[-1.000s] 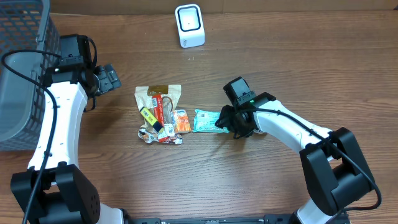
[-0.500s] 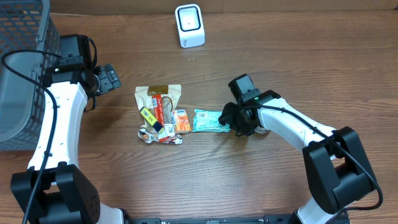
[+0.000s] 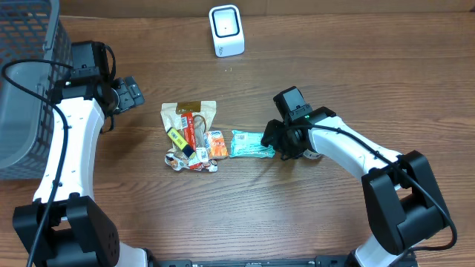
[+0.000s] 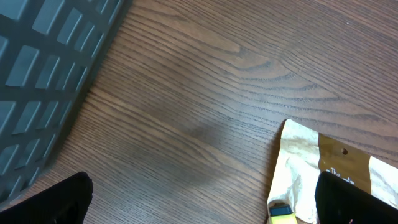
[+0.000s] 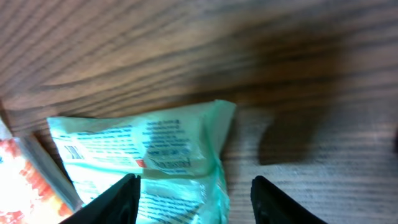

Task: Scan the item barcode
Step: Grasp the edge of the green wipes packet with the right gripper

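Nearest me, the right gripper (image 3: 274, 145) is down low on the brown wooden table (image 3: 356, 74), at the right end of a mint-green plastic snack packet (image 3: 249, 144) with printed text. Its jaws stand partly open, one finger (image 5: 115, 199) on either side of the packet's crimped end. The other finger is clear of the wrapper, so nothing is clamped. Whether the first finger touches the wrapper, I cannot tell.

The packet lies flat, its left end just beside a small heap of snacks: orange sachets (image 3: 214, 143), a yellow bar (image 3: 177, 139) and a tan paper pouch (image 3: 189, 115) lying behind them.

Further back on the left, the left gripper (image 3: 133, 94) hangs above bare wood with its jaws spread fully wide and nothing between them. The tan pouch's corner shows at the edge of its wrist view. A grey plastic mesh basket (image 3: 26, 89) sits just beside it at the table's left edge.

Farthest off, a white boxy barcode scanner (image 3: 226, 30) stands near the back edge, well apart from the packet.
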`<action>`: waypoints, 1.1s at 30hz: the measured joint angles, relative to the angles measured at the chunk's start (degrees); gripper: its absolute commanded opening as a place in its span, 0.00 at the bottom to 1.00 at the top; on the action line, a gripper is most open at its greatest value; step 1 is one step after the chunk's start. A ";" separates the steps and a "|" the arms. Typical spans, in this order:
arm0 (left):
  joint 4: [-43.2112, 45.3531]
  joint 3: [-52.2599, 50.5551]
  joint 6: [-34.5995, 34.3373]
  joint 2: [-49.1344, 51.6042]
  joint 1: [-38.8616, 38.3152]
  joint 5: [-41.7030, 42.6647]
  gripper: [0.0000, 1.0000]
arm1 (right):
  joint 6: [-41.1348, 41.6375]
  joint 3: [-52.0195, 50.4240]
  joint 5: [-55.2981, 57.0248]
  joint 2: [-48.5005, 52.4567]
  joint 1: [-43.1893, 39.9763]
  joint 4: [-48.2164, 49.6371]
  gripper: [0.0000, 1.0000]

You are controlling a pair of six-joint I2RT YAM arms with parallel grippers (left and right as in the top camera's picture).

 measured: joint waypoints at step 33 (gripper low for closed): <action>-0.02 0.00 0.00 0.00 0.00 -0.02 1.00 | 0.07 -2.21 -0.44 -0.04 0.00 1.73 0.38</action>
